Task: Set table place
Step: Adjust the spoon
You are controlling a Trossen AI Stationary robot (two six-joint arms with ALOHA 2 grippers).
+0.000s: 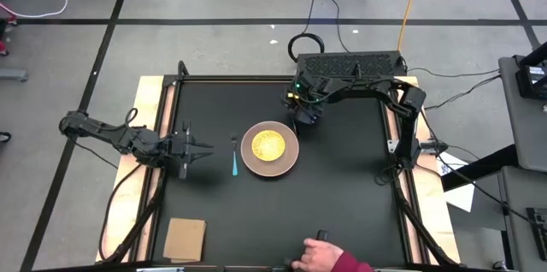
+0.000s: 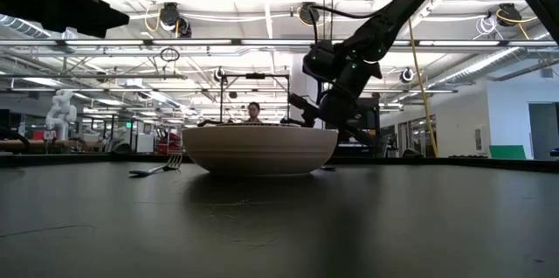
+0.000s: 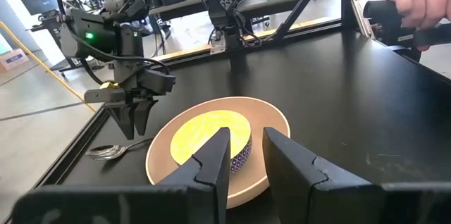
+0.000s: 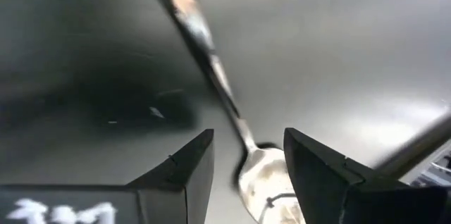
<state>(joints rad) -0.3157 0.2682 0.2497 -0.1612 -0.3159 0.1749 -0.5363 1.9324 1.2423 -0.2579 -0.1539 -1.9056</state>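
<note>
At the near edge a person's hand [image 1: 318, 257] rests. My left gripper [image 1: 203, 147] hovers empty, fingers apart, beside the thin light-blue fork [image 1: 234, 163]. The small yellow dish [image 1: 267, 145] sits on the round pinkish-tan plate [image 1: 289, 162] mid-table [image 1: 342, 204]. Farther back, my right gripper [image 1: 307, 123] hangs unclenched over the silver metal spoon [image 4: 264, 175].

The tabletop [image 1: 342, 195] is matt black with pale wood strips along its sides. Beside the smooth, tan plate [image 1: 288, 163] lies a polished, shiny metal spoon [image 4: 264, 175]. A square [image 1: 185, 239] in the near left corner looks like dull cardboard.
</note>
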